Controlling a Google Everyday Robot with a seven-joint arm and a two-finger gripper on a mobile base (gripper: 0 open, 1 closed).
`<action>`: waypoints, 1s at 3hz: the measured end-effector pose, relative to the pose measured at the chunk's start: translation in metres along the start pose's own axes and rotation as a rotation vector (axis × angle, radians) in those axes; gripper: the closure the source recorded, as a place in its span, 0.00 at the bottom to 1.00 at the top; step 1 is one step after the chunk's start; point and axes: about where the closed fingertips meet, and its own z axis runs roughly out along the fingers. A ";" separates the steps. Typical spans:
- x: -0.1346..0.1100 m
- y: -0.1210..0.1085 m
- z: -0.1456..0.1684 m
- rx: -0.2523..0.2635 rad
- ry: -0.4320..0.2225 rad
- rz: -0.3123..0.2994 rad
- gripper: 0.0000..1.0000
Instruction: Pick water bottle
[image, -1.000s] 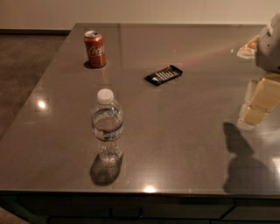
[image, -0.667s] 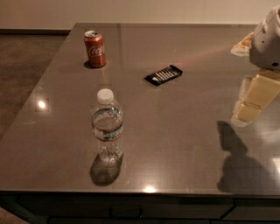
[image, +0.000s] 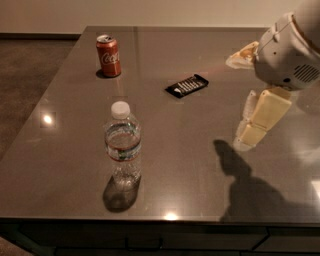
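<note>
Moved: gripper (image: 246, 139) is further left than a second ago, in over the table (image: 65, 150); its shadow (image: 240, 185) has slid left with it.
Can (image: 108, 55): red, upright, far back on the left; unmoved.
Bottle (image: 122, 145): upright near the front edge, left of centre, in front of the can, white cap on; stands alone, well apart from the gripper.
Black object (image: 186, 85): flat, mid-table, lying at a slant; what it is cannot be made out.
Arm (image: 287, 50): comes in from the upper right, its rounded white housing cut off by the frame's edge; the cream gripper hangs from it, slanting down and left above the table's right side.
Gripper state: fully open.
Hidden: table's right edge lies out of frame; its far right corner is behind the arm.
Count: one bottle, one can, one black object, one gripper.
</note>
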 end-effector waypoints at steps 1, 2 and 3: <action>-0.030 0.021 0.013 -0.046 -0.101 -0.043 0.00; -0.060 0.036 0.034 -0.077 -0.170 -0.046 0.00; -0.087 0.042 0.053 -0.091 -0.213 -0.025 0.00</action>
